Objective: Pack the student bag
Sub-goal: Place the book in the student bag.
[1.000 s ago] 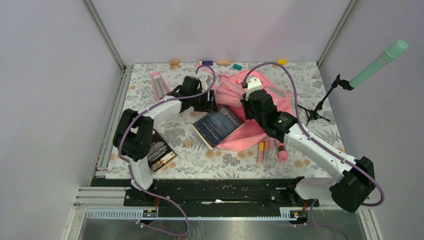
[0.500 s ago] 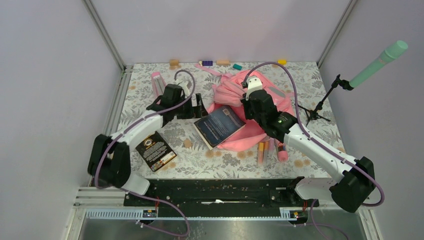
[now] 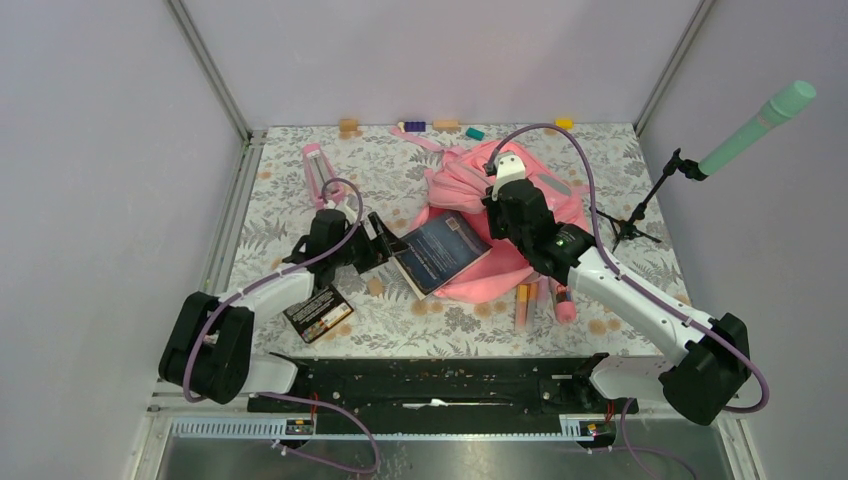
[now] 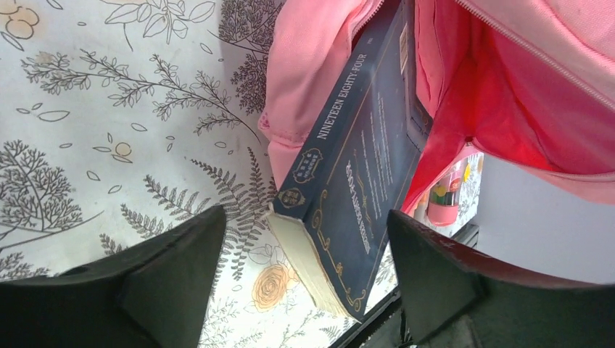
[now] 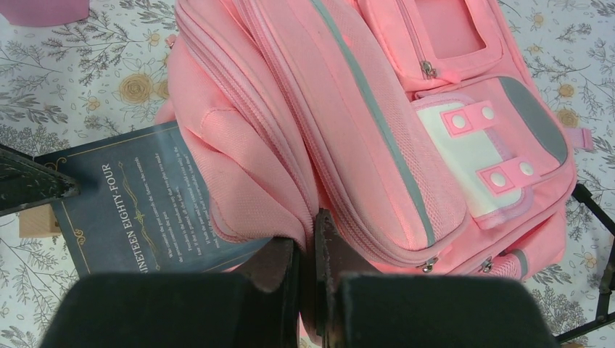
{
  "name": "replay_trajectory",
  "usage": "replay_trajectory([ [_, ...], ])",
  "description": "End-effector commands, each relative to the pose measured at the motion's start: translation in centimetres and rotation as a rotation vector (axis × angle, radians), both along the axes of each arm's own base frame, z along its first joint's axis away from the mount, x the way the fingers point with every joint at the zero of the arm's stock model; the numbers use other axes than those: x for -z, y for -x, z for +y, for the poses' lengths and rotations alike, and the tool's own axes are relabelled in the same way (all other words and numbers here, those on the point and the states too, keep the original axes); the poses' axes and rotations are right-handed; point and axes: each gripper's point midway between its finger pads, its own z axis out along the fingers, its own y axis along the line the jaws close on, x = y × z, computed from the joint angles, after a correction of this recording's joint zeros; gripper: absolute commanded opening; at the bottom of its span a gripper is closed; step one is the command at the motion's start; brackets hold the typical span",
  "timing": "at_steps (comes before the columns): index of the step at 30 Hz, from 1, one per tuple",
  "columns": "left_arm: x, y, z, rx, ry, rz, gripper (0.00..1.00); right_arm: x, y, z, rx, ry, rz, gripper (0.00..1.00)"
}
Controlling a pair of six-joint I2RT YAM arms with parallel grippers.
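Note:
The student bag point(image 3: 520, 185), a pink backpack, lies at the back middle of the table with its opening facing left. My right gripper point(image 3: 497, 218) is shut on the fabric edge of that opening point(image 5: 308, 243) and holds it up. A dark blue book, "Nineteen Eighty-Four" point(image 3: 437, 250), lies with its far end inside the opening point(image 4: 355, 167). My left gripper point(image 3: 385, 243) is open and empty, just left of the book. In the left wrist view its fingers point(image 4: 152, 283) stand wide apart on either side of the book's near corner without touching it. The bag's red lining point(image 4: 508, 109) shows.
A black book point(image 3: 318, 311) lies under my left arm. A wooden block point(image 3: 375, 287) sits near the blue book. Markers and a pink tube point(image 3: 542, 298) lie in front of the bag. A pink triangular stand point(image 3: 318, 170) is back left, small blocks point(image 3: 440, 125) are along the back edge, and a microphone stand point(image 3: 640, 215) is right.
My left arm has drawn back from the bag's opening toward the near left and now sits left of the blue book. The right gripper and bag have not moved.

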Motion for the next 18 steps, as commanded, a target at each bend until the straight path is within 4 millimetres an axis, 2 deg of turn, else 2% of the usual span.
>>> replay_trajectory([
  [1,-2.3,-1.3,-1.7,0.015,0.159,-0.066,0.77,-5.8,-1.1,0.7,0.034,-0.164,-0.13,0.0],
  [7,-1.5,-1.2,-1.8,0.029,0.147,-0.053,0.67,-6.0,-1.0,0.9,0.029,-0.169,-0.125,0.0],
  [13,-1.3,-1.4,-2.8,0.067,0.185,-0.031,0.47,-5.8,-1.2,1.2,0.023,-0.171,-0.117,0.0],
  [16,-1.7,-1.3,-3.1,0.087,0.197,-0.038,0.27,-5.7,-1.1,1.3,0.02,-0.174,-0.114,0.0],
  [17,-2.0,-1.3,-3.1,0.091,0.202,-0.043,0.13,-5.8,-1.1,1.3,0.02,-0.175,-0.115,0.0],
  [18,-2.3,-1.3,-3.2,0.088,0.21,-0.047,0.03,-5.8,-1.1,1.3,0.02,-0.175,-0.114,0.0],
])
